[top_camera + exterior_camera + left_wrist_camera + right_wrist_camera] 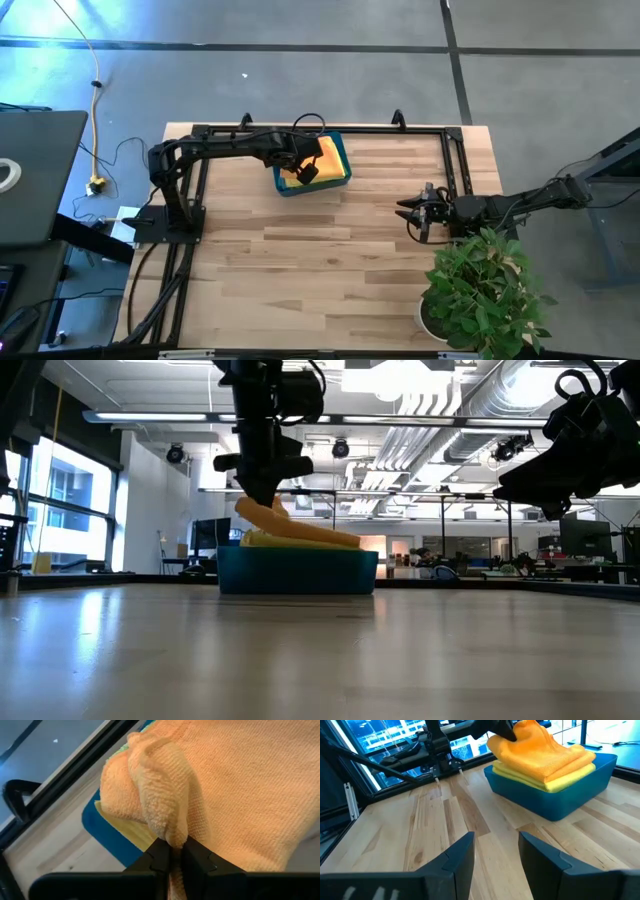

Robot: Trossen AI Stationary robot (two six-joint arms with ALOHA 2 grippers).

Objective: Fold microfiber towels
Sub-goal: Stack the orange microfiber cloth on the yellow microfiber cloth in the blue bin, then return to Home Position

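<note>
1. Orange microfiber towel (540,747) tops the stack in the teal bin (555,795) at the desk's (330,250) far edge, one corner bunched and pulled up.
2. Yellow towel (565,777) lies directly under it; a lime green edge (116,751) peeks out behind in the left wrist view.
3. Left claw (172,855) is over the bin, clenched on the raised orange fold.
4. Right claw (495,855) hovers above bare desk on the right side, well apart from the bin, fingers spread, holding nothing.
5. Potted plant (485,290) stands at the desk's near right corner, just beside the right arm.
</note>
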